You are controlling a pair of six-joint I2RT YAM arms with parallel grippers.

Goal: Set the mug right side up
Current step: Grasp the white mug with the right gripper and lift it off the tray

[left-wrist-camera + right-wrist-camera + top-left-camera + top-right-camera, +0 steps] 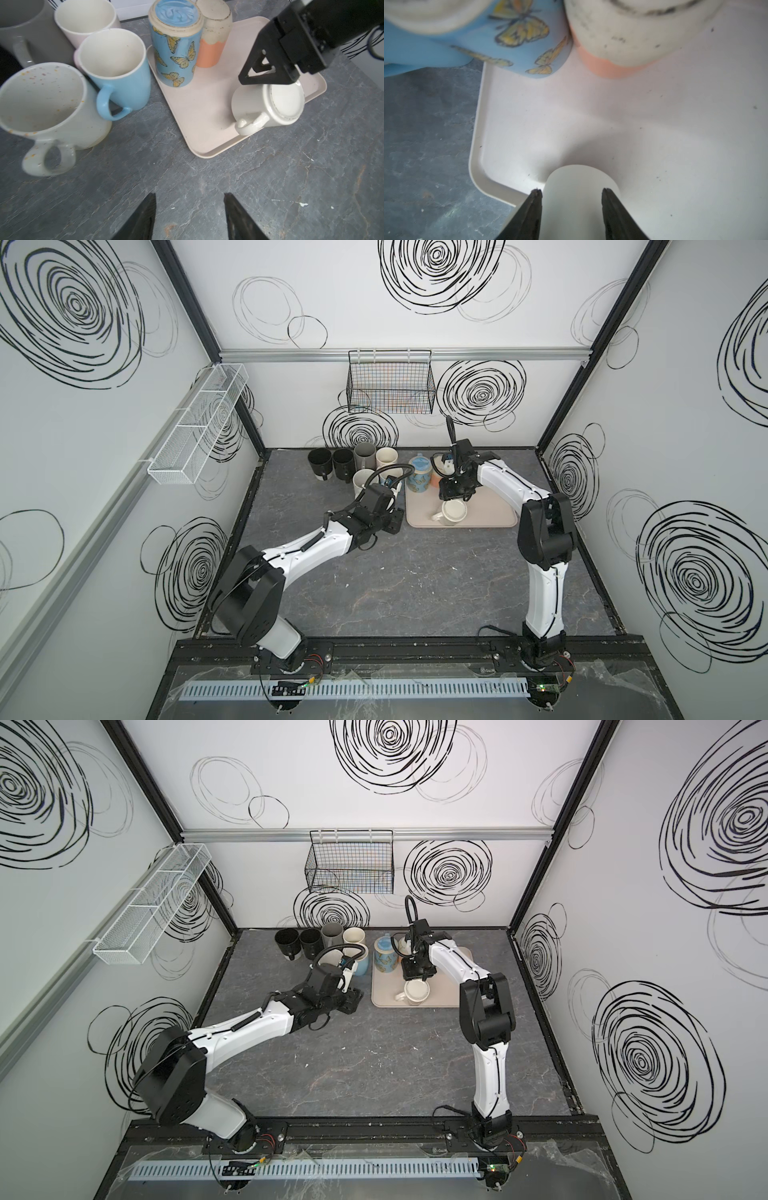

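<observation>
white mug [268,104] tilted, R end effector [571,190] prob. gripping

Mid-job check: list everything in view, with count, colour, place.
tray: 1, beige, on table.
white mug: 1, white, tilted base-up on tray's near side.
butterfly mug: 1, blue with yellow butterflies, upside down, tray's back.
orange-and-cream mug: 1, upside down beside butterfly mug.
black mugs: 2, black, table's back, left of tray.
grey mug: 1, grey, beside black mugs.
cream mug: 1, cream, upright beside grey mug.
light-blue mug: 1, upright, just left of tray.
speckled mug: 1, white, upright, beside light-blue mug.
mesh basket: 1, white, left wall.
wire basket: 1, black, back wall.
left end effector: 1, black, open, empty, over table.
right end effector: 1, black, closed on white mug.
</observation>
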